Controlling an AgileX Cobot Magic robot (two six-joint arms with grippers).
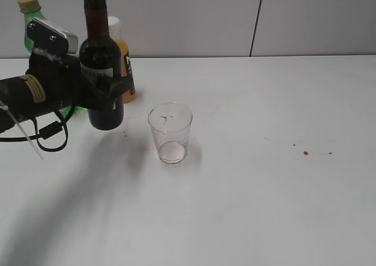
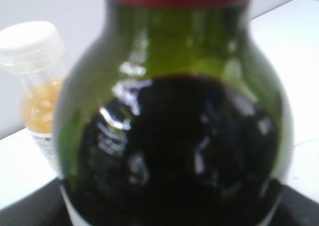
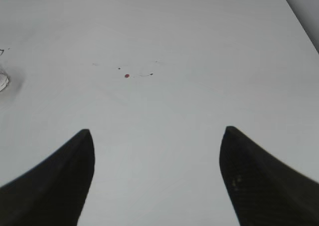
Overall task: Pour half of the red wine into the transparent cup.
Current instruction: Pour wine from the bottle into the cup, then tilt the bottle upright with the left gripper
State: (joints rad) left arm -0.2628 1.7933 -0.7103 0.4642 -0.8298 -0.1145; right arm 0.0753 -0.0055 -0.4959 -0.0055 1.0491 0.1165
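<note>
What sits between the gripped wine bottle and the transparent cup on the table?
Nothing: in the exterior view the stretch between the wine bottle, held by the left gripper, and the transparent cup is bare white table.

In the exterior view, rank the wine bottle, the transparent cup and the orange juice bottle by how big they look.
1. Wine bottle, tallest, held in the left gripper.
2. Transparent cup and orange juice bottle: unsure. The juice bottle stands farther back and is mostly hidden behind the wine bottle, so I won't rank these two.
</note>
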